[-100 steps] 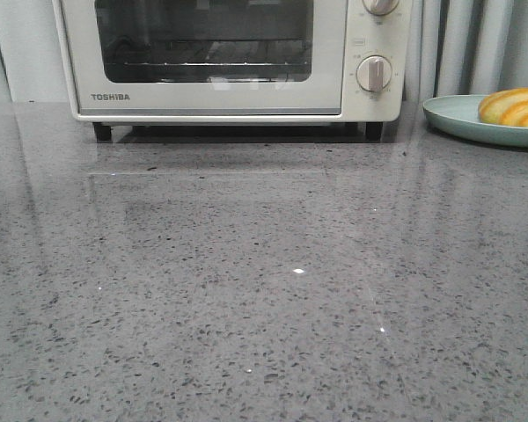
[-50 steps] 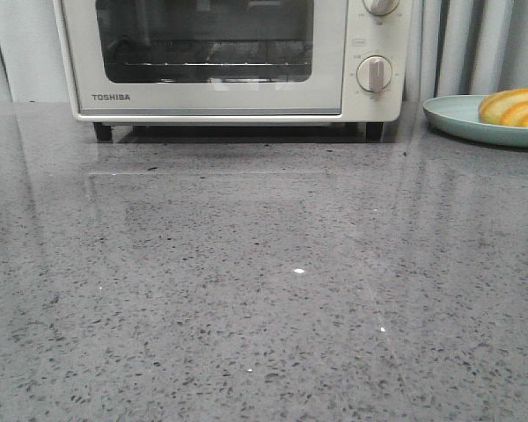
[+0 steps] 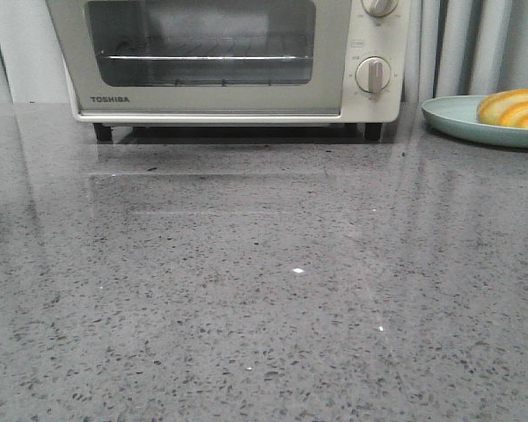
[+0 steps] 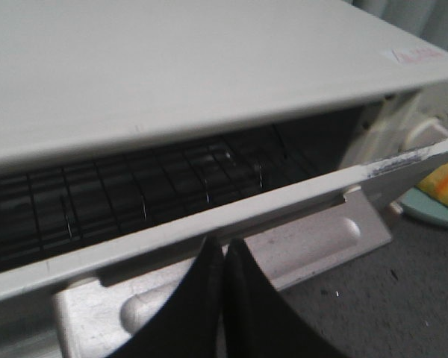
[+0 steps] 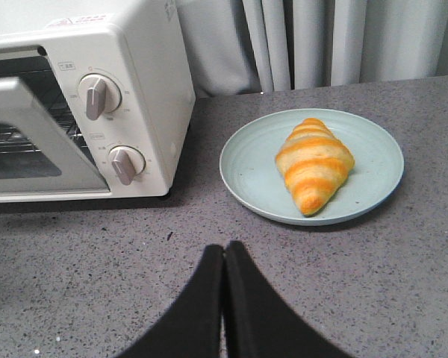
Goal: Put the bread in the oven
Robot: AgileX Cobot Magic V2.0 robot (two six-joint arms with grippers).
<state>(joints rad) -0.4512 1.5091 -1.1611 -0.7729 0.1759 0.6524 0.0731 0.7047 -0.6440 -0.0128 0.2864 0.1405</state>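
Left gripper (image 4: 222, 257): fingers pressed together, tips at door (image 4: 231, 216) top edge; grip on handle not discernible. Oven (image 3: 220, 61) door ajar, rack (image 4: 134, 194) visible through gap. Judgement: pull door down steadily, avoid dragging oven. Bread (image 5: 313, 165) on plate (image 5: 246, 168), right of oven. Right gripper (image 5: 224, 257): fingers together, empty, near plate.

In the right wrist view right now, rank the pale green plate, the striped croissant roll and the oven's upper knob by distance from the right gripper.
1. Pale green round plate, its near rim just ahead of the right gripper.
2. Golden-orange striped croissant roll, lying on that plate.
3. Cream oven's upper round knob, farthest, on its control panel.
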